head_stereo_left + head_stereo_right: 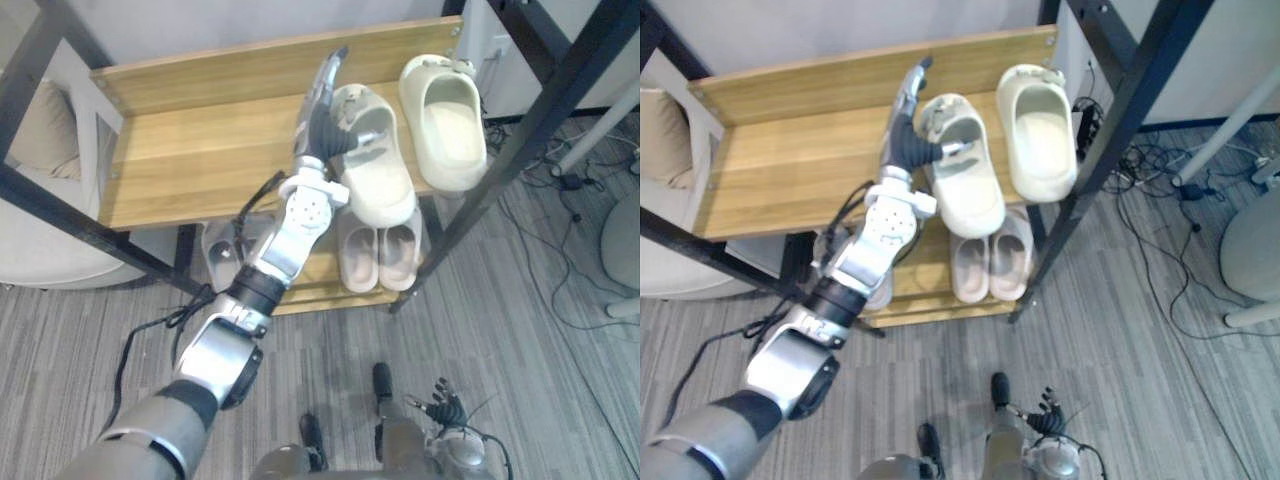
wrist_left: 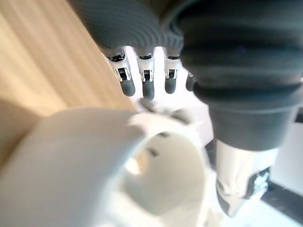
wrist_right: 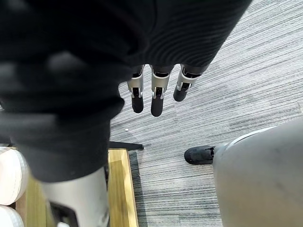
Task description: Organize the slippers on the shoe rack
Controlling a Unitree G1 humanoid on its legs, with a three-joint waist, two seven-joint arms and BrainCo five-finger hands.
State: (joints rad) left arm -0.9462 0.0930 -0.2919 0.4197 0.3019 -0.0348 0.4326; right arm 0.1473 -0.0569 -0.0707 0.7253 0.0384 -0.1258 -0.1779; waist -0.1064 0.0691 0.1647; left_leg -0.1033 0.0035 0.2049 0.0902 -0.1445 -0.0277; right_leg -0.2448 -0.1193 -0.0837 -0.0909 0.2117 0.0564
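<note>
Shoe rack, top shelf (image 1: pixel 190 150): left half bare wood.

Near the shelf middle: left hand (image 1: pixel 322 120) laid along the left flank of a cream slipper (image 1: pixel 380 185). Fingers (image 2: pixel 148 87) straight and side by side, pointing at the back edge. Thumb spread apart, reaching over the slipper's upper. Judged a steering hold for squaring the slipper up, not a firm pinch.

Held slipper slightly skewed, its front overhanging the front edge.

Just beside it, at the right edge: second cream slipper (image 1: pixel 445 120), apart from the hand, lying straight.

Lower shelf (image 1: pixel 310 285): grey pair (image 1: pixel 222 255) at left, mostly hidden under the top shelf. Beige pair (image 1: pixel 378 255) at right, side by side and touching.

Right hand (image 1: pixel 443 408) low over the floor, fingers loosely spread, holding nothing.
</note>
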